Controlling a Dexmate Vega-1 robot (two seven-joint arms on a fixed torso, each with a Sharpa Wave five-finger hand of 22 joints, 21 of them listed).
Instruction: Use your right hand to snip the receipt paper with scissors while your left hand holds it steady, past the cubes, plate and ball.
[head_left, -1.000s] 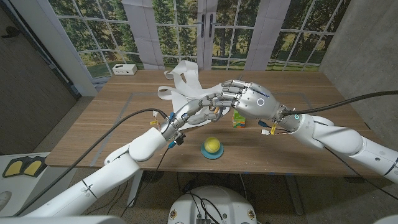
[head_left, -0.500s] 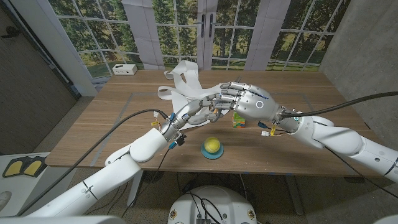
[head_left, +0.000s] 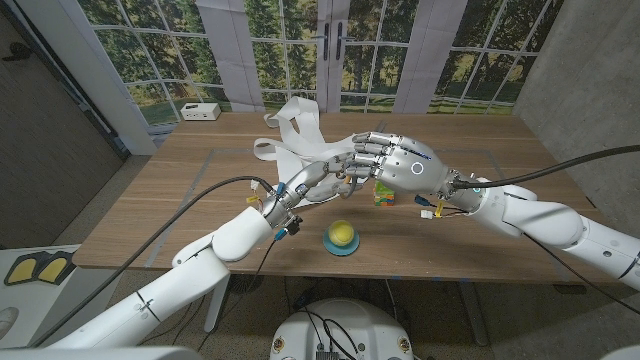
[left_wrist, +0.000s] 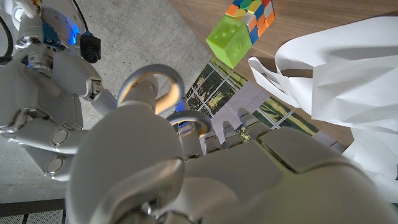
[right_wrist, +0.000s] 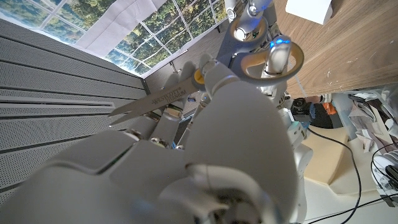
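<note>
Over the table's middle my left hand (head_left: 318, 182) and right hand (head_left: 405, 161) meet fingertip to fingertip. Between them are the scissors (right_wrist: 165, 95). Their handle rings (left_wrist: 152, 87) sit at my left hand's fingers (left_wrist: 205, 168), which hold them. My right hand (right_wrist: 186, 162) pinches the scissors near the yellow pivot, with the blades sticking out beyond its fingers. The white receipt paper (head_left: 295, 125) lies crumpled behind the hands, and no hand touches it. A yellow-green ball (head_left: 342, 233) sits on a small blue plate (head_left: 342, 249) in front. The cubes (head_left: 384, 194) stand under my right hand.
A small white box (head_left: 201, 111) stands at the far left edge of the table (head_left: 150, 215). A green cube (left_wrist: 230, 40) and a multicoloured cube (left_wrist: 252, 12) stand beside the paper (left_wrist: 348, 81). Cables trail from both wrists. Windows and a door stand behind.
My left arm has crept a little forward and to the right, and the fingers of both hands have shifted slightly around the scissors. Paper, cubes, ball and plate have not moved.
</note>
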